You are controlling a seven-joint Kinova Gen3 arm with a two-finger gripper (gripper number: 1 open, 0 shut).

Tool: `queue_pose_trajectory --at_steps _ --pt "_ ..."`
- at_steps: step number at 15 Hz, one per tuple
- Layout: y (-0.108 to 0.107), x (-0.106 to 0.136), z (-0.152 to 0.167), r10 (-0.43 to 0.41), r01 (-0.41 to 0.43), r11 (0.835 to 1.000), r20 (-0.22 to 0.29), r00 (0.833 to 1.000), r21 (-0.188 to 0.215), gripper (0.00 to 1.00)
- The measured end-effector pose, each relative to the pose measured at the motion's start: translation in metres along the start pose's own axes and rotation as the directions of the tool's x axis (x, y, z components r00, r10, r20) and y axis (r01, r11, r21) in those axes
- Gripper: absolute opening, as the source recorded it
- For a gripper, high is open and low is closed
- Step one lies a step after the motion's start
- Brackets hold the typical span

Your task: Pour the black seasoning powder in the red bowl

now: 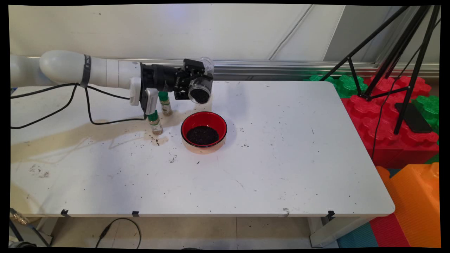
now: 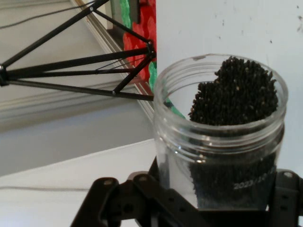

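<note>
Sitting nearest on the white table [image 1: 281,168], a red bowl [image 1: 204,129] holds dark seeds. At its 9 o'clock stands a green-capped spice bottle [image 1: 155,123], with a second green-capped bottle [image 1: 165,103] behind it at about 10 o'clock. Farther back, above the bowl's 12 o'clock, the gripper [image 1: 197,84] is clamped round a clear jar of dark seeds [image 2: 222,137], tipped on its side with its mouth facing the camera.

A robotics lab or test room is showing here: a scuffed white table [image 1: 281,168] is standing against a plain panelled wall [image 1: 158,31], a black tripod [image 1: 400,63] is rising at the right, big plastic building blocks [image 1: 397,133] in red, green and orange are lying stacked beside it, and loose cables [image 1: 119,228] are trailing on the floor.
</note>
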Motion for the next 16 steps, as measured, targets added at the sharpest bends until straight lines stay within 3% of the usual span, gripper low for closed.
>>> queue_pose_trajectory --at_steps 4,7,14,16 --pt "-0.004 0.001 -0.002 -0.12 0.12 0.993 -0.002 0.993 -0.002 0.0" --pt "-0.007 0.001 -0.004 -0.216 0.216 0.976 -0.004 0.976 -0.004 0.0" --pt "-0.019 0.003 -0.011 -0.46 0.46 0.888 -0.021 0.888 -0.006 0.0" --pt "-0.024 0.003 -0.013 -0.538 0.538 0.843 -0.031 0.842 -0.01 0.0"
